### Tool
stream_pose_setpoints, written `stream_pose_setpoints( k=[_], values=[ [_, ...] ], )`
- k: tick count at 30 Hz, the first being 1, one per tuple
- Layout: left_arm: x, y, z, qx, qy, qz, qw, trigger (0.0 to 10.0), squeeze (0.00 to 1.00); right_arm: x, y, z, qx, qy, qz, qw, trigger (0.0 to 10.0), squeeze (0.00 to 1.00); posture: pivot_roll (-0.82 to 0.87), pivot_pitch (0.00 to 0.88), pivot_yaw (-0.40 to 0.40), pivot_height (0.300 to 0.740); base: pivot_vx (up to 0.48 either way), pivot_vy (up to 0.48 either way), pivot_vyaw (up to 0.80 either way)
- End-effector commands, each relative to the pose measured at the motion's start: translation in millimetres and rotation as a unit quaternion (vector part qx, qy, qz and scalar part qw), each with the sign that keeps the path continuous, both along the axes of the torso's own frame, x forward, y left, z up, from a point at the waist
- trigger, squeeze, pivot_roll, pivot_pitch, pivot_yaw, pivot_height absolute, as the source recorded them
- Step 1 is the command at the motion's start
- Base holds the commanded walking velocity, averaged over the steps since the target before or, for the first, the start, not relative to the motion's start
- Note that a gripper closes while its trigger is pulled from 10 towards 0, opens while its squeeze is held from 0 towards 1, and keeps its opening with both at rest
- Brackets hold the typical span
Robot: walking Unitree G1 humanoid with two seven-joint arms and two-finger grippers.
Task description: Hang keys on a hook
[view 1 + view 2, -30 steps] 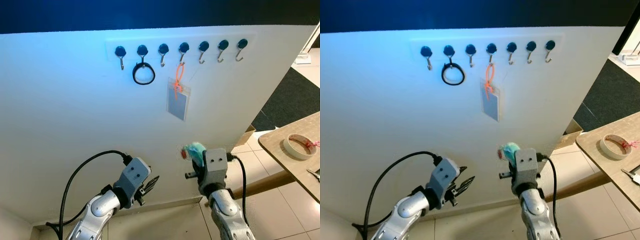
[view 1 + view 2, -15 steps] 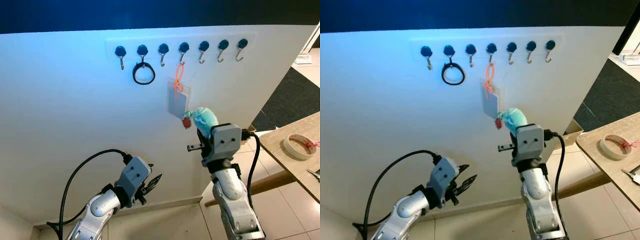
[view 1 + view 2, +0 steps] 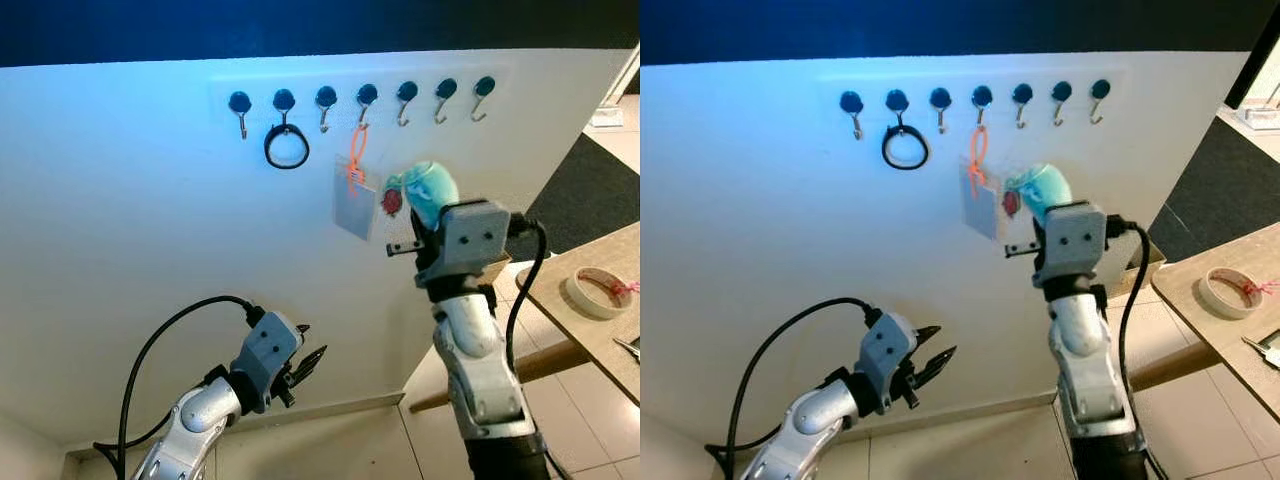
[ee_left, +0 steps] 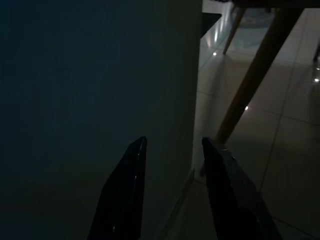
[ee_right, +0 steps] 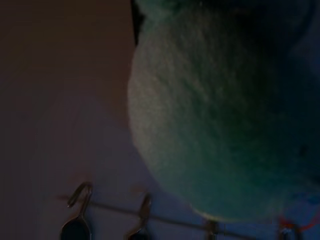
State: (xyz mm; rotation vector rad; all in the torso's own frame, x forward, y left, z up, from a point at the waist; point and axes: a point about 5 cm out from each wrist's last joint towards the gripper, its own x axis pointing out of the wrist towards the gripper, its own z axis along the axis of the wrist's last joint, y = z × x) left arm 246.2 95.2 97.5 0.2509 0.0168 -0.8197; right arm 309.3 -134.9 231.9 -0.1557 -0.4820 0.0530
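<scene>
A row of several blue-capped metal hooks [image 3: 405, 100] runs along the top of a white panel [image 3: 140, 250]. My right gripper [image 3: 428, 207] is raised just below the hooks on the right, shut on a teal fluffy keychain [image 3: 430, 185] with a small red tag [image 3: 392, 201]. Its fingers are partly hidden behind the plush and the wrist housing. In the right wrist view the keychain [image 5: 220, 110] looms close, with hooks [image 5: 77, 200] on the wall behind. My left gripper [image 3: 306, 362] hangs low by the panel's foot, open with nothing in it.
A black ring [image 3: 286, 148] hangs on the second hook. An orange lanyard with a clear card [image 3: 355, 195] hangs on the fourth, beside the keychain. A wooden table [image 3: 570, 310] with a tape roll [image 3: 598, 292] stands at the right, over tiled floor [image 3: 580, 400].
My right arm has risen from low by the panel to just under the hook row, carrying the teal keychain up and slightly right. The left arm has stayed put.
</scene>
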Motion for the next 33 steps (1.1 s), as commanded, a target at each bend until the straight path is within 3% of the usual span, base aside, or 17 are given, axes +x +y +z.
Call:
stream_pose_setpoints(
  k=[1,12,16,22,27,33],
  values=[
    [-4.0,-3.7,0,-0.005,0.003,-0.012,1.0,10.0,0.0,6.2,-6.0,3,0.015,0.03,-0.008,0.999,0.0,0.0,0.04,0.121,-0.02,0.74,0.0,0.0,0.0],
    [-3.2,-7.4,6,-0.02,-0.008,-0.02,1.0,10.0,0.0,22.8,-5.6,22,0.031,0.081,0.029,0.996,0.0,0.0,0.04,0.119,-0.023,0.74,0.0,0.0,0.0],
    [-4.4,-11.0,13,-0.045,-0.022,-0.029,0.998,10.0,0.0,24.0,-2.0,26,0.024,0.095,0.049,0.994,0.0,0.0,0.04,0.12,-0.025,0.74,0.0,0.0,0.0],
    [-7.0,-15.5,22,-0.074,-0.039,-0.046,0.995,10.0,0.0,19.3,8.4,28,0.008,0.105,0.082,0.991,0.0,0.0,0.04,0.121,-0.026,0.74,0.0,0.0,0.0],
    [-7.3,-16.0,23,-0.076,-0.041,-0.048,0.995,10.0,0.0,18.2,10.3,28,0.007,0.108,0.088,0.99,0.0,0.0,0.04,0.121,-0.026,0.74,0.0,0.0,0.0],
    [-7.7,-17.2,24,-0.073,-0.047,-0.056,0.995,10.0,0.0,5.3,22.5,27,-0.001,0.092,0.138,0.986,0.0,0.0,0.03,0.123,-0.024,0.74,0.0,0.0,0.0]
  ],
)
